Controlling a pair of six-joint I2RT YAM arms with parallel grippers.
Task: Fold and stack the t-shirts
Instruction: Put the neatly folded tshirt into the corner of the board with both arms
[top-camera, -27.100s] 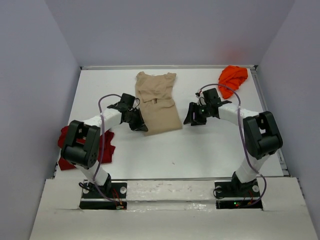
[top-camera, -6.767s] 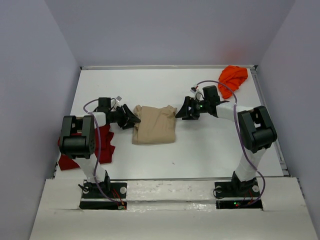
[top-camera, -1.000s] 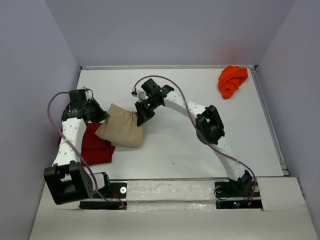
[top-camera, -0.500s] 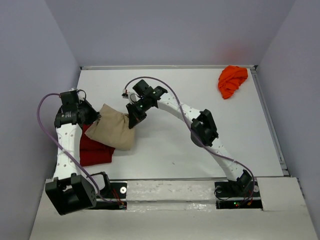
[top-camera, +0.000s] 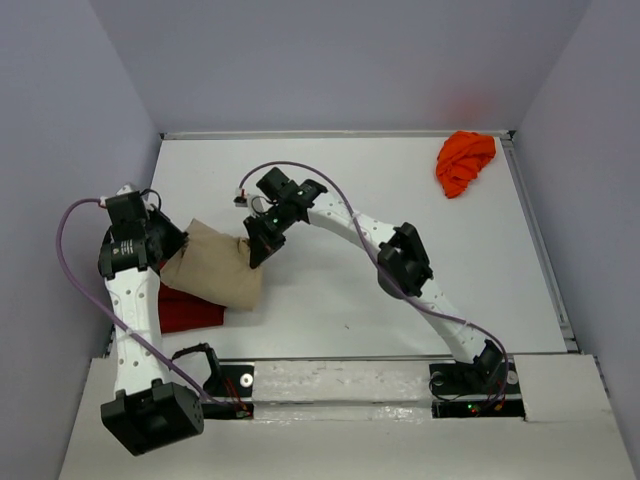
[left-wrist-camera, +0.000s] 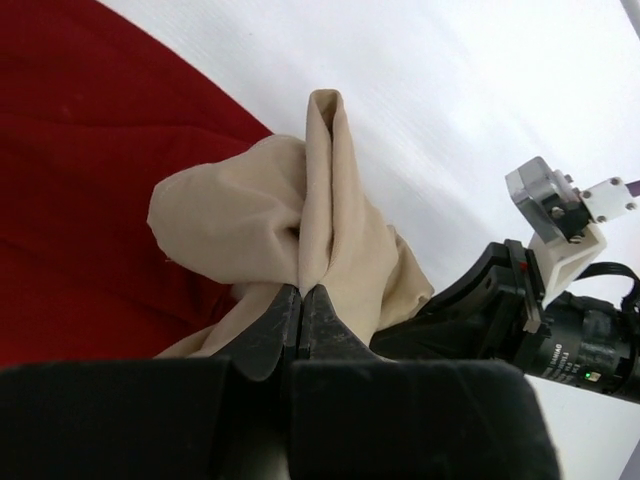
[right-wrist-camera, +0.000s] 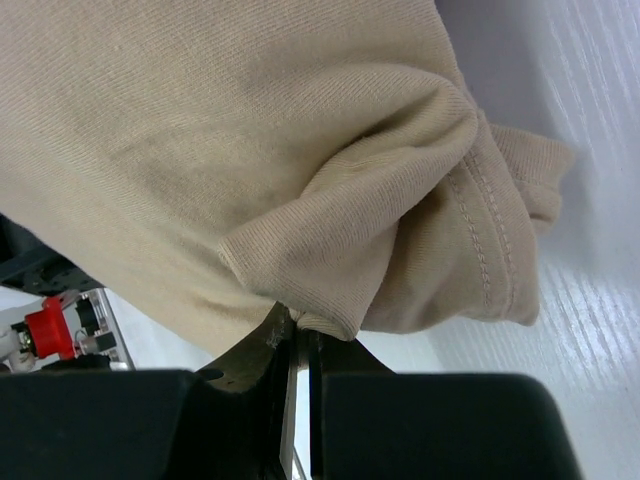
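The folded tan t-shirt (top-camera: 214, 272) sits at the left side of the table (top-camera: 400, 210), a compact packet whose near-left part lies over the dark red t-shirt (top-camera: 188, 310). Its long axis runs roughly left to right in the overhead view, slanting slightly toward the near edge on the right. The far edge is strung between the two grippers, and the rest of the cloth spreads toward the arm bases.

The left gripper (top-camera: 176, 242) is clenched on the far-left corner. In its wrist view the fingertips (left-wrist-camera: 301, 292) are pressed together with a pinched ridge of tan cloth (left-wrist-camera: 318, 200) standing up from them and the red shirt (left-wrist-camera: 80, 150) filling the left of the background. The right gripper (top-camera: 252, 250) grasps the far-right corner. Its wrist view shows the jaws (right-wrist-camera: 297, 330) almost together on a fold of the tan fabric (right-wrist-camera: 250, 130), with a stitched hem bunched just beside them (whether the cloth is lifted clear of the table here cannot be told).

The orange t-shirt (top-camera: 465, 160) lies crumpled at the far right corner of the table, well apart from both arms.
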